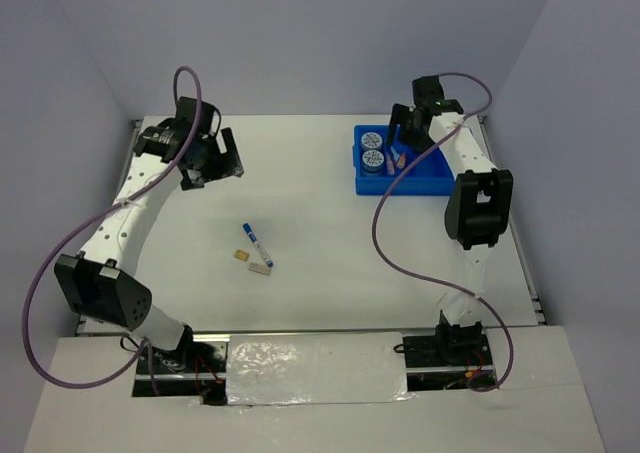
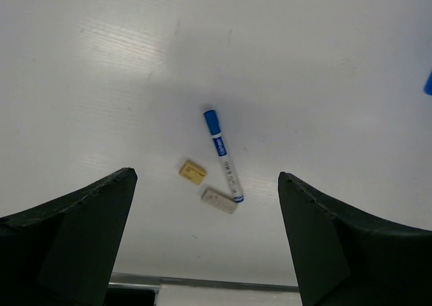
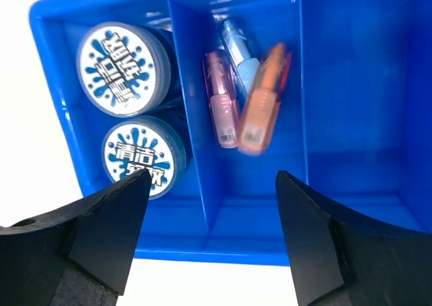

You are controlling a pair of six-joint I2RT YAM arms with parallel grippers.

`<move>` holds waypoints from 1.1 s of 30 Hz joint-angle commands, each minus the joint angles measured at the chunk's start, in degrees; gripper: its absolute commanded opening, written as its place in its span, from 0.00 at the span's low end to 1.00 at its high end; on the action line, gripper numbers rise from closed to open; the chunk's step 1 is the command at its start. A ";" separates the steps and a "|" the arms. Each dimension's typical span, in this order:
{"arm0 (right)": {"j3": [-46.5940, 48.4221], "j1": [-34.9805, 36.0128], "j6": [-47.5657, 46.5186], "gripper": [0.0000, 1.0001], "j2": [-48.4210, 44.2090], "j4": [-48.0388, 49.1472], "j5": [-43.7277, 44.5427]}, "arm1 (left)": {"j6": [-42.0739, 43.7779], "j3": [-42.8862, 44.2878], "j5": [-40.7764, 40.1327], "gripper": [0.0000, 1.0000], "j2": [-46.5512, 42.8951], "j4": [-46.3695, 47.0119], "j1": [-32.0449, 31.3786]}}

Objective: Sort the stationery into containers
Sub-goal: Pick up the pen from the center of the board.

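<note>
lower roll (image 3: 143, 157): "清洁" | upper roll (image 3: 123, 68): Chinese characters, illegible

Top external: high behind the near edge, facing down over the whole table (image 1: 320, 183).
Left wrist: raised, looking down at the mid-table marker (image 2: 223, 156), which the top view shares.
Right wrist: close above the tray (image 3: 364, 117) near the far-right corner, likewise shared.

Bright, even overhead light fills all three views. The white table (image 1: 330, 193) carries a broad, soft glare streak in the left wrist view and burns out to pure white in the right wrist view. Shadows are faint and soft-edged. The orange bar (image 3: 262, 103) is blurred, while the print on the round rolls (image 3: 125, 59) reads sharp. The left gripper (image 2: 206, 173) and right gripper (image 3: 212, 172) show near-black, with little detail.
</note>
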 commanded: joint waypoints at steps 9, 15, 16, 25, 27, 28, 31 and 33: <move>-10.02 29.50 -4.04 0.53 -13.83 5.08 2.26 | -2.66 -7.66 -6.14 0.99 -7.69 -3.56 12.59; -4.78 44.54 -0.51 0.48 -4.36 4.58 -0.18 | -7.59 -11.62 -12.39 0.99 -14.71 -4.10 17.51; -3.63 45.77 -0.52 0.48 -3.03 4.04 0.07 | -7.60 -13.02 -12.21 0.99 -15.34 -3.83 18.30; 2.54 50.70 0.36 0.49 6.47 0.79 -1.77 | -4.70 -18.04 -9.05 0.99 -19.39 -2.08 20.07; 2.36 51.05 0.62 0.49 7.53 0.79 -1.86 | -3.56 -18.30 -9.31 0.99 -19.56 -2.16 20.50; 2.27 50.97 0.62 0.49 7.97 0.79 -1.95 | -3.21 -18.22 -9.40 0.99 -19.56 -2.59 20.68; 2.36 51.58 0.62 0.49 9.73 0.43 -1.86 | -2.41 -18.39 -9.14 0.99 -19.39 -2.69 20.95; 2.36 52.02 0.89 0.49 10.96 0.26 -2.04 | -2.06 -18.56 -7.91 0.99 -19.39 -2.42 20.95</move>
